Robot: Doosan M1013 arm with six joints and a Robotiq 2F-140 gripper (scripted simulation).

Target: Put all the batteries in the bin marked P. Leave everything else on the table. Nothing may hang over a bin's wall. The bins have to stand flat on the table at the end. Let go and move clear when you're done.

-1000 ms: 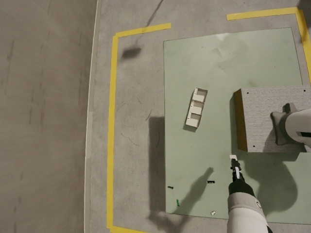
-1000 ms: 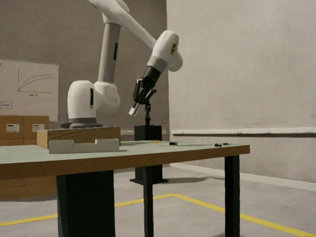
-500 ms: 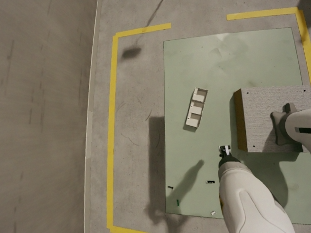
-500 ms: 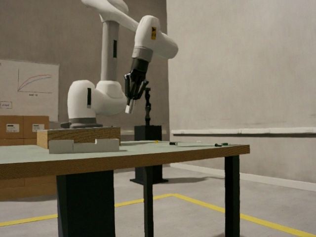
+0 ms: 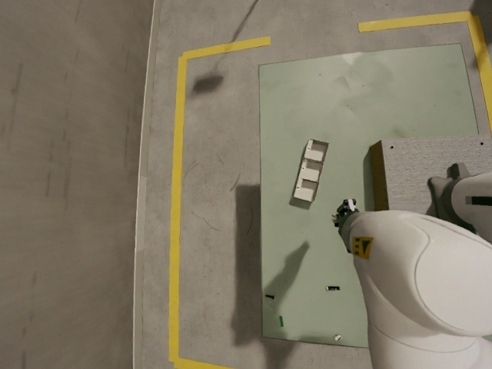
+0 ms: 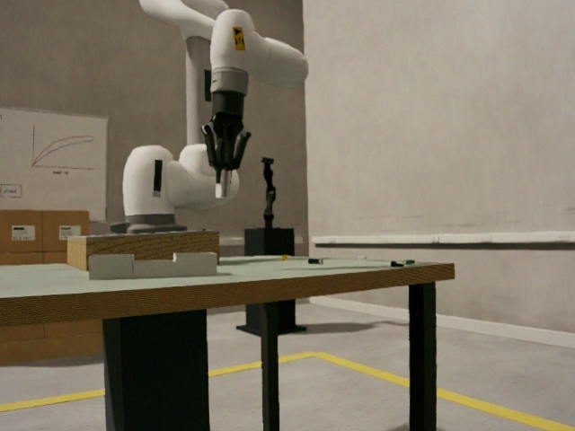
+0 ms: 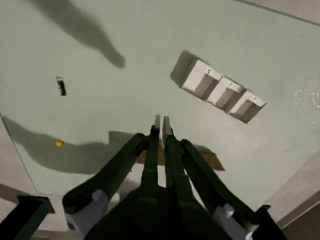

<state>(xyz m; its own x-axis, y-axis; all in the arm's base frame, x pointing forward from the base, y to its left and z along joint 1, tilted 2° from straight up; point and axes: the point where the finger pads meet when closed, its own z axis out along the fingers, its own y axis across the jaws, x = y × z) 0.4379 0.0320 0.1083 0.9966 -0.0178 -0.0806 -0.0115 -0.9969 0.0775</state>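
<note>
3 joined bins (image 5: 310,171) (image 6: 153,268) (image 7: 221,93) on table (image 5: 286,222) (image 6: 278,282) (image 7: 150,30), below and apart from claw (image 5: 344,212) (image 6: 224,188) (image 7: 161,122); claw nearly closed, grasping nothing.

The light is soft and fairly dim, with a brownish cast. In the top view, a pale patch of glare lies on the table (image 5: 294,119) (image 6: 260,285) (image 7: 145,30) beyond the bins (image 5: 310,171) (image 6: 153,268) (image 7: 222,91), toward the table's far edge. A blurred arm-shaped shadow falls on its surface, and a broad soft one lies on the floor along its left side. In the wrist view, shadows lie on the table, one right beside the bins. Beyond the table, the exterior view's walls look unevenly lit. Small items on the table look soft, their details unclear.
</note>
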